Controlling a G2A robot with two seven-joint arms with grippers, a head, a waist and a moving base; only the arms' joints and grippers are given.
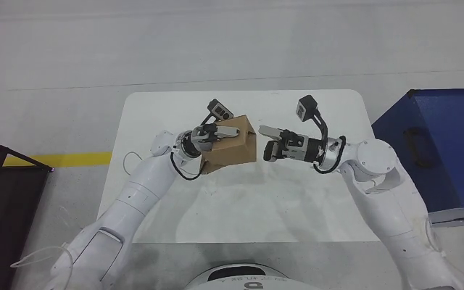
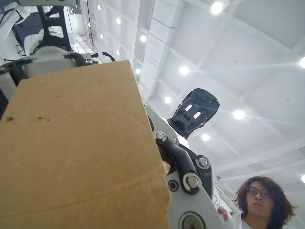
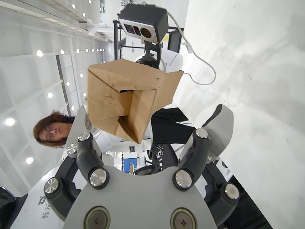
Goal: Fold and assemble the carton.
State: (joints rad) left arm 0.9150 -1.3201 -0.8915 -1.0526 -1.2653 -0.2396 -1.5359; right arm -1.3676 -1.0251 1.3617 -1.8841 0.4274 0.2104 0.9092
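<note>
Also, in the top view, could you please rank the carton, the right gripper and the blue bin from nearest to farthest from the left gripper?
1. The carton, held by the left gripper.
2. The right gripper, just beyond the carton.
3. The blue bin, off the table, on the right.

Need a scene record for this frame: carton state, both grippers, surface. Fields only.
carton: brown, tilted, apparently lifted above the table
end flaps: partly folded in; loose flap sticks out
left gripper: shut on carton, one finger over its top
right gripper: open, level with the carton's opposite side; not touching it
table: white
assembly: not finished
</note>
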